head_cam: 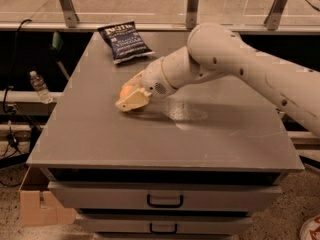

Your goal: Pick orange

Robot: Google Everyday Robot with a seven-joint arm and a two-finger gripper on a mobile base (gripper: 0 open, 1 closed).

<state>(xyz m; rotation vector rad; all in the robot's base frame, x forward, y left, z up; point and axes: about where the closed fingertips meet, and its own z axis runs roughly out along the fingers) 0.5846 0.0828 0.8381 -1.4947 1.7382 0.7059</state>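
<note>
Reaching in from the right, your robot's pale arm (225, 59) stretched over the grey table (150, 149). It ended in the gripper (131, 100), which sat low on the left-centre of the top. The orange (125, 90) rested on the table right at the gripper, which hid its lower side. You could not tell whether the gripper had closed on the fruit or only sat around it.

The orange was probably light and firm with a little give, so it needed only a modest squeeze; too hard a squeeze would likely have bruised it. Being round, it would likely have rolled away if you nudged it off-centre. Its matte skin should have offered fair friction. The best hold was across its widest part, from two opposite sides, with the contact points level with its middle.

Only a small, rounded patch of bright orange showed, smooth and unmarked, glowing against the cream gripper.

A dark blue chip bag (125, 41) lay well apart from the fruit at the far edge of the table.
</note>
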